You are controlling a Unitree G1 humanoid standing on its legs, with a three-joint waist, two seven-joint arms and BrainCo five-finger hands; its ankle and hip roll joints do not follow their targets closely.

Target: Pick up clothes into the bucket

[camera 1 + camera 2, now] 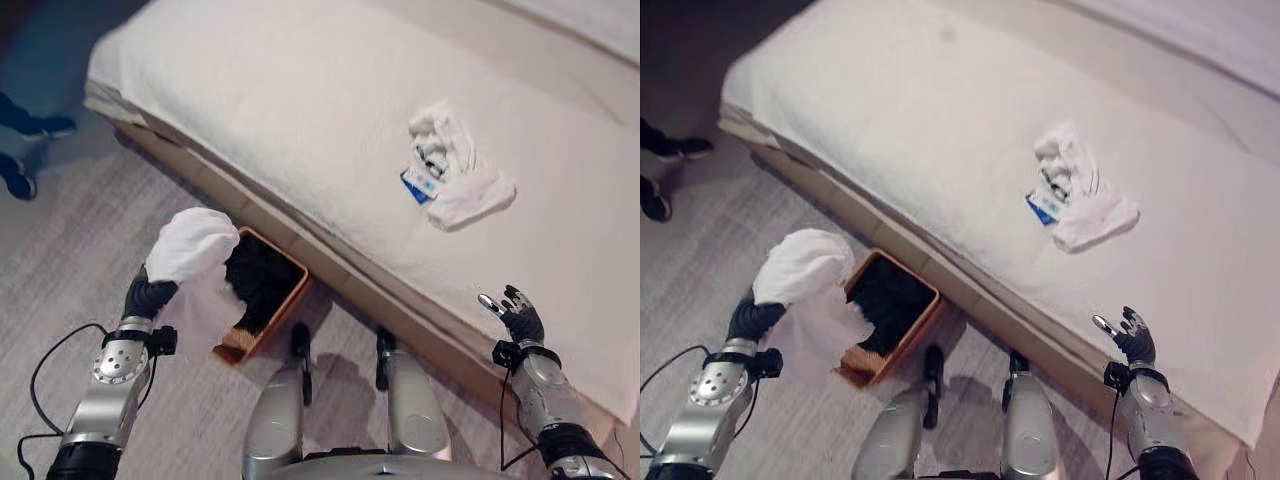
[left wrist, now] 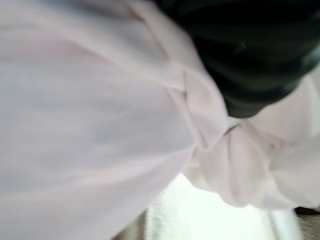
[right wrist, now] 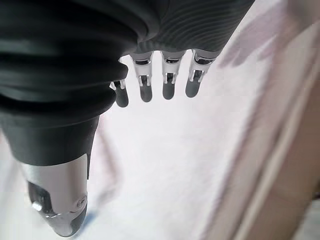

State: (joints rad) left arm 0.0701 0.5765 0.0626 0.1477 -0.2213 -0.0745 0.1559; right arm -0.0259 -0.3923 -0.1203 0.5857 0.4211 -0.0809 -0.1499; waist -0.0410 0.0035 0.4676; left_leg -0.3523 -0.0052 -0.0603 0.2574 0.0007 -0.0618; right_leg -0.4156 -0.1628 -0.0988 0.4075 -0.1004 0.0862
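Held garment: a white cloth (image 1: 190,245) bunched over the left robot hand (image 1: 148,296), hanging beside and partly over the near-left rim of the bucket.
Left robot hand: its dark cover shows below the bundle; the fingers are buried in the fabric, so their closure cannot be told.
Bucket (image 1: 291,300): a brown rectangular container on the floor, close beside the bed, with dark clothing (image 1: 258,280) already inside.
Remaining clothes: a small pile of white garments (image 1: 455,170) with a blue-and-white tag or printed patch, lying on the bed (image 1: 300,110) well apart from the bucket.
Right robot hand (image 1: 515,310): raised over the near edge of the bed, fingers straight and spread, holding nothing.
Handling, judged: the cloth looks light, soft and limp; it should drape and trail, so a hanging fold may catch on the bucket rim.
Where to grip, judged: gather the bed pile at its thick bunched middle, not at a loose edge.
Bystander: a person's dark shoes (image 1: 25,150) on the floor at far left.
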